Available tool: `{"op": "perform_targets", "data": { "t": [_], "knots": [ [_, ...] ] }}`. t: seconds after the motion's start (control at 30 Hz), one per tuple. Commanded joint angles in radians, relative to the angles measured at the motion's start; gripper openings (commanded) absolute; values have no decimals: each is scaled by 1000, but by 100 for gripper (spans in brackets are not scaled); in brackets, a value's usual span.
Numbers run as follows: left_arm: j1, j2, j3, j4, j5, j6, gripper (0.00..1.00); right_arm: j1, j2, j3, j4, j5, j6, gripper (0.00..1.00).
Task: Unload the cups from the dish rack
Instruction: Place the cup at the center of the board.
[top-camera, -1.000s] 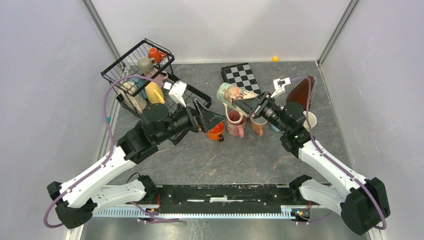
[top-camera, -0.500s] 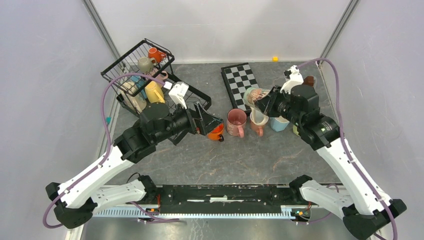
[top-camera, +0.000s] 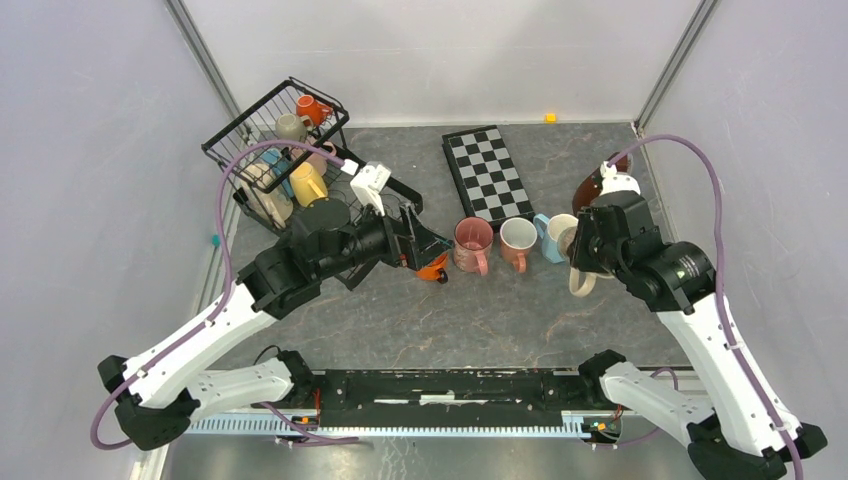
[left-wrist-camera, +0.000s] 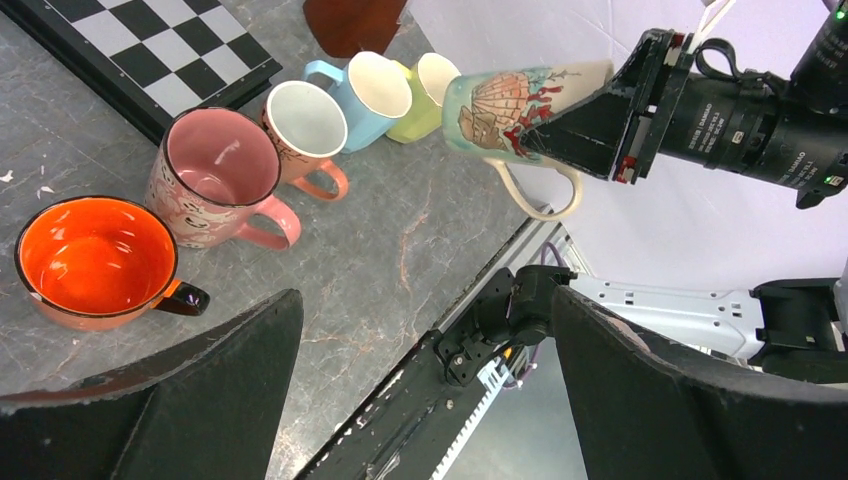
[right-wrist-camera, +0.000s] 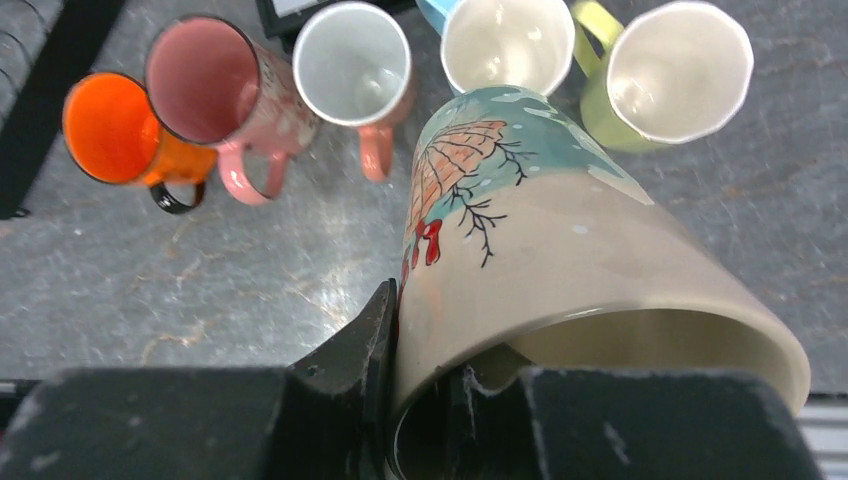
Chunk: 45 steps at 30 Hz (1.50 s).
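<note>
The black wire dish rack (top-camera: 232, 148) stands at the back left with several cups in it, among them an orange one (top-camera: 312, 108) and a yellow one (top-camera: 310, 186). On the table a row runs from an orange cup (left-wrist-camera: 95, 262) past a pink cup (left-wrist-camera: 210, 180), a salmon cup (left-wrist-camera: 305, 125) and a light blue cup (left-wrist-camera: 365, 90) to a yellow-green cup (left-wrist-camera: 430, 85). My left gripper (left-wrist-camera: 425, 310) hangs open and empty just beside the orange cup. My right gripper (right-wrist-camera: 425, 375) is shut on the rim of a cream and teal painted cup (right-wrist-camera: 540, 250), held tilted in the air at the row's right end.
A black-and-white checkerboard (top-camera: 488, 172) lies behind the row of cups. A brown object (top-camera: 590, 186) stands at the back right near the wall. The arms' base rail (top-camera: 450, 390) runs along the near edge.
My right arm has carried the painted cup from above the middle of the row to the right and nearer, to the row's right end. The left arm has barely shifted.
</note>
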Motion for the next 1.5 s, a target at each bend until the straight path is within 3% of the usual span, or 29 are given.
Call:
{"op": "perform_targets", "data": {
  "t": [0.0, 0.3, 0.5, 0.87, 1.13, 1.3, 1.47],
  "knots": [
    [-4, 10, 41, 18, 32, 35, 100, 0, -24, -28, -24, 43, -35, 0],
    [-4, 9, 21, 22, 61, 25, 100, -37, 29, -206, 57, -17, -116, 0],
    [-4, 5, 9, 22, 63, 20, 100, -160, 66, -279, 114, -78, -202, 0],
    [-5, 16, 0, 20, 63, 22, 100, -320, 166, -323, 207, -185, -299, 0],
    [-5, 28, 10, 12, 63, 26, 100, -337, 225, -361, 260, -224, -307, 0],
    [-5, 36, 13, 6, 67, 27, 100, -336, 247, -389, 277, -216, -307, 5],
    [-4, 39, 14, -2, 62, 27, 100, -336, 246, -409, 291, -191, -311, 17]
  ]
}}
